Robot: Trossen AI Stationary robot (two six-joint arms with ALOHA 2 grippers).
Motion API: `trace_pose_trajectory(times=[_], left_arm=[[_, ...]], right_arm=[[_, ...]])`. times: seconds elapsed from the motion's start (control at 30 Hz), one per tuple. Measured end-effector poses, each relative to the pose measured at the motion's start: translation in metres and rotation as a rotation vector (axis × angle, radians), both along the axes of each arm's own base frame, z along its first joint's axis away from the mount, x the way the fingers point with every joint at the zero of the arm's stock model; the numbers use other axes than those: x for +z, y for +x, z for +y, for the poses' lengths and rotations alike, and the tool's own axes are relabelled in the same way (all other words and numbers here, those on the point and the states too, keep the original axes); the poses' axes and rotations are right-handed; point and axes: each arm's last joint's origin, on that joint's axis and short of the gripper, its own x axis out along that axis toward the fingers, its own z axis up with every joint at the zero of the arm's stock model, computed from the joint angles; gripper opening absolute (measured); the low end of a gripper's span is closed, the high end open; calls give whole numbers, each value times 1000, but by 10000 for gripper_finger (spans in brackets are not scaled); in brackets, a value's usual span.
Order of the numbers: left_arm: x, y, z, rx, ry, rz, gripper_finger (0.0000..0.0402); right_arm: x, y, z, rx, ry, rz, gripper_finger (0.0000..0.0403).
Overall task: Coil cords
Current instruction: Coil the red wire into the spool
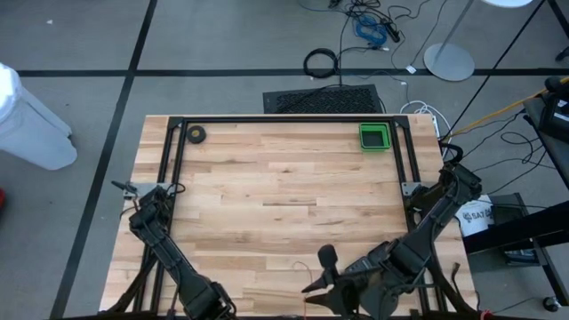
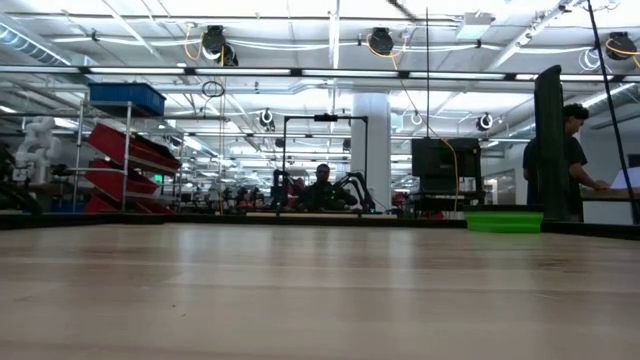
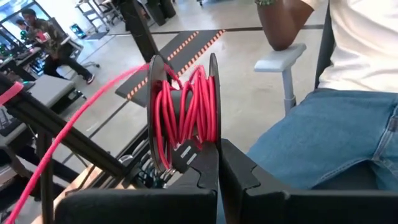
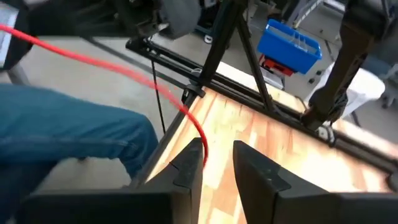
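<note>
We are mid-winding at the bench's near edge: our left gripper clamps the reel, the cord runs past our right gripper's parted fingers, which must regrasp it next.
</note>
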Motion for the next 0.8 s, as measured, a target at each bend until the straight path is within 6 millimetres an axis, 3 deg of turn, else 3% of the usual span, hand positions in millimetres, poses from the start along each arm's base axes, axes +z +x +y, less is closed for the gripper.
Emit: trace_pose_trajectory(times=[0.27,0.47,0.6,0.8], left_arm=[[1,-1,-1,-24,-10,1,2],[-1,-5,-5,-19,3,12,2],[-1,-12,-8,45,37,-3,2],[10,-22,-7,136,54,-38,2]], right_arm=[[-1,-9,7,70,-151,-25,127],[-2,-27,15,13,-259,-32,166],[-2,-36,24,47,-215,-27,177],[-3,-34,31,255,-60,36,180]])
